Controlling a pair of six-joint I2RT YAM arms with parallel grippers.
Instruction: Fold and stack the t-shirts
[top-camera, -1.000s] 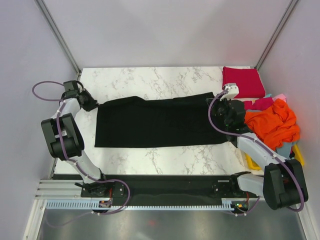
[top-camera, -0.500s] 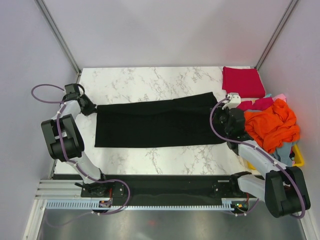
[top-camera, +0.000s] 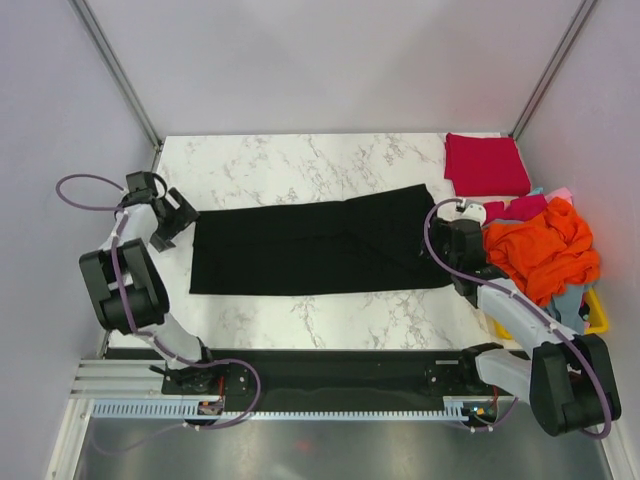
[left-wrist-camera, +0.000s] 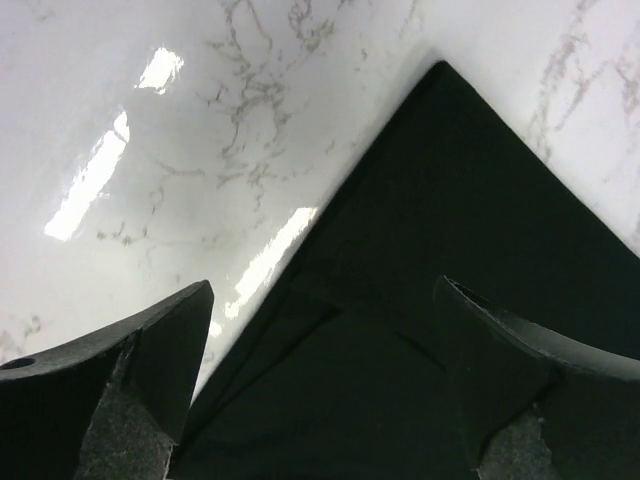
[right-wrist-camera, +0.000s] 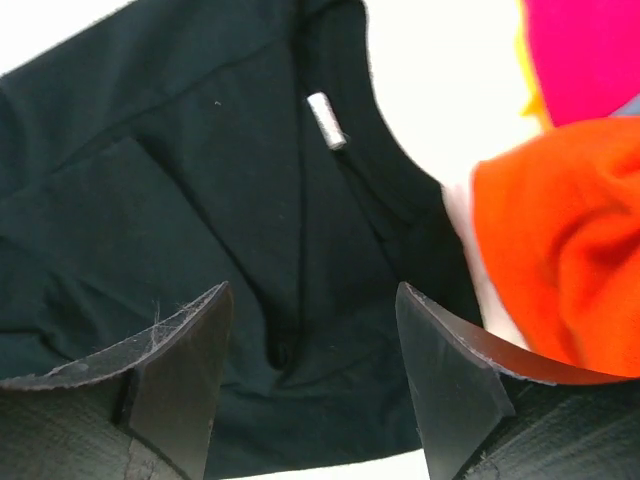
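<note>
A large black t-shirt (top-camera: 315, 245) lies flat on the marble table (top-camera: 300, 160), folded into a long band. My left gripper (top-camera: 172, 222) stands open just off its left end; in the left wrist view the shirt's corner (left-wrist-camera: 450, 250) lies below the open gripper (left-wrist-camera: 322, 284), untouched. My right gripper (top-camera: 457, 248) hangs open over the shirt's right end, above the collar with its white label (right-wrist-camera: 325, 120), nothing between its fingers. A folded crimson t-shirt (top-camera: 487, 165) sits at the back right. Crumpled orange (top-camera: 545, 250), pink (top-camera: 563, 194) and light blue (top-camera: 570, 296) t-shirts are heaped at the right.
A yellow basket (top-camera: 598, 312) peeks out under the heap at the right table edge. The orange cloth (right-wrist-camera: 560, 240) lies close beside my right fingers. Walls and slanted frame posts (top-camera: 120, 75) enclose the table on three sides.
Both grippers have opened and let go of the black t-shirt's ends. The shirt has settled flat, and both grippers have drawn slightly back from it.
</note>
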